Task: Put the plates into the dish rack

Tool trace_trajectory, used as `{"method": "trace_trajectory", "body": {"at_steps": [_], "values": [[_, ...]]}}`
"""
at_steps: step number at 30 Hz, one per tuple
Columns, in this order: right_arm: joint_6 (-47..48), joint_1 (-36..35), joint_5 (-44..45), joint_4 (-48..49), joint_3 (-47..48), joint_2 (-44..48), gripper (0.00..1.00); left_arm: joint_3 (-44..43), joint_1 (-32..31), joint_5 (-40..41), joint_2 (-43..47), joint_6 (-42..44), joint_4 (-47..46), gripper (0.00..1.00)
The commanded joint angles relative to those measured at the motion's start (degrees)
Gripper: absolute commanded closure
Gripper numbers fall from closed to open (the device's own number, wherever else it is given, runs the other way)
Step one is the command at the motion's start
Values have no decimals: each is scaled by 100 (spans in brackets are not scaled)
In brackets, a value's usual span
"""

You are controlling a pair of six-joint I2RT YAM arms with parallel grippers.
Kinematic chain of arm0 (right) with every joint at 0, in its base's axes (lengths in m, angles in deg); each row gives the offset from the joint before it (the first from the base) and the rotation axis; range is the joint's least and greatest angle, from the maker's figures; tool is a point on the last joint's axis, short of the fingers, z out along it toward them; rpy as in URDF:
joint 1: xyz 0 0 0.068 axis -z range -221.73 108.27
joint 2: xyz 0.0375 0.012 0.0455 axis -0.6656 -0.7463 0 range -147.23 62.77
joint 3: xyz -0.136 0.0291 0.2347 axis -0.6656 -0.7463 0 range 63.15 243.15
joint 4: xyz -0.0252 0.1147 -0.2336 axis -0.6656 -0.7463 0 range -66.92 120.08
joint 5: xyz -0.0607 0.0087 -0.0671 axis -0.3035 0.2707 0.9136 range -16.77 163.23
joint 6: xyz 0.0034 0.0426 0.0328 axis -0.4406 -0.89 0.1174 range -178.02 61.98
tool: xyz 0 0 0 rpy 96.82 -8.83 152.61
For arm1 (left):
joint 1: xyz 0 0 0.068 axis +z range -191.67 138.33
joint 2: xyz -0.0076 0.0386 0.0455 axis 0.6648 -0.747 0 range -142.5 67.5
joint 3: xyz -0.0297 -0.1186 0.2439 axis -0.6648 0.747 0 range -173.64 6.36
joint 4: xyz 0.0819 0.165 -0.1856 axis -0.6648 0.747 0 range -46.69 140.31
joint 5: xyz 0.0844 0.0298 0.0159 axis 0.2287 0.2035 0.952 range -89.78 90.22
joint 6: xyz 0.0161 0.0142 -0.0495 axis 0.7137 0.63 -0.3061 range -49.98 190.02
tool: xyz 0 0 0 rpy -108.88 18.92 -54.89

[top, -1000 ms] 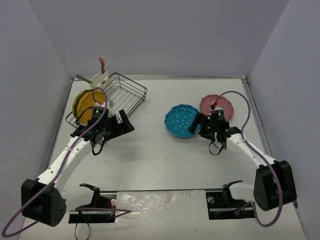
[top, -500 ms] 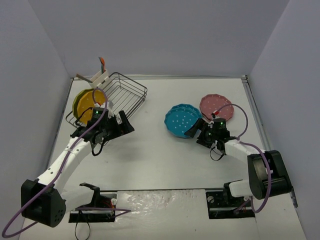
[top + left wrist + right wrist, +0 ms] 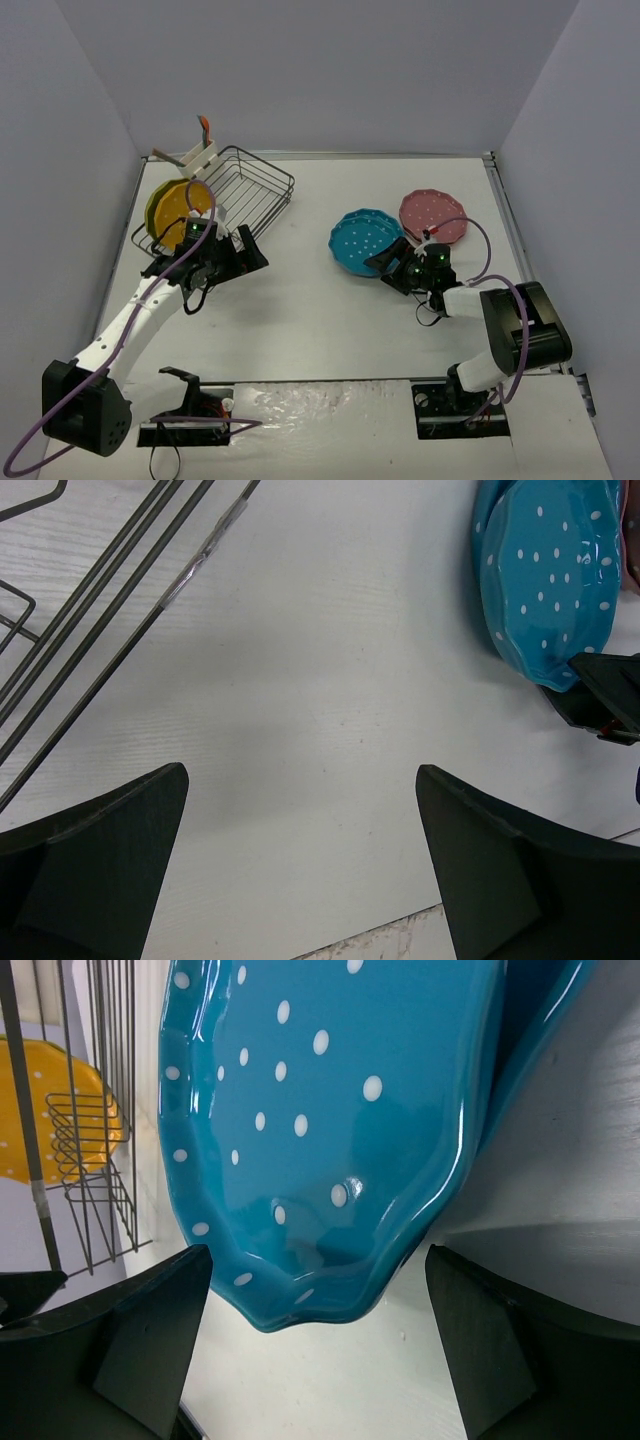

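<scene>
From above, the dish rack (image 3: pixel 255 185) stands at the far left of the surface (image 3: pixel 320 320), with a white caddy (image 3: pixel 193 157) at its far corner. A yellow plate (image 3: pixel 188 203) and a yellow-green plate (image 3: pixel 157 212) stand on edge at the rack's left end. Right of centre, two teal plates (image 3: pixel 360 240) lie overlapped and offset, and a pink plate (image 3: pixel 432 213) lies flat just beyond them to the right. The left arm (image 3: pixel 140 310) reaches to the rack's near side. The right arm (image 3: pixel 470 300) is folded low, its tip at the near right rim of the teal plates.

In the left wrist view, the left jaws are spread wide. Their dark fingers (image 3: pixel 95 865) frame only bare surface, with rack wires at the upper left and the teal plates at the upper right.

In the right wrist view, the right jaws are also apart. One finger (image 3: pixel 140 1345) sits on each side of the upper teal plate (image 3: pixel 320 1140), whose scalloped rim lies between them with a gap on both sides. The lower teal plate (image 3: pixel 540 1010) shows beneath at the right. The rack and yellow plate are visible far off at the left.
</scene>
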Motion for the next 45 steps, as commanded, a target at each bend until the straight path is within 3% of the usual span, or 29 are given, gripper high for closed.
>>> {"method": "trace_trajectory", "body": {"at_steps": [1, 9, 17, 33, 40, 45], "values": [[-335, 20, 96, 1024, -136, -164, 17, -159, -39, 6, 121, 9, -141, 4], [-671, 28, 221, 1784, -476, -492, 25, -99, -39, 22, 138, -9, -156, 4], [-808, 28, 291, 2123, -617, -543, 43, -68, -50, 27, 88, -47, -185, 4], [-782, 28, 270, 2191, -661, -260, 83, -80, -91, 59, 7, -61, -167, 4], [-703, 28, 200, 1666, -513, 341, 99, -168, -116, 27, -9, -86, -183, 4], [-666, 34, 100, 1320, -313, 770, 100, -196, -151, -22, 3, -142, -262, 4]]}}
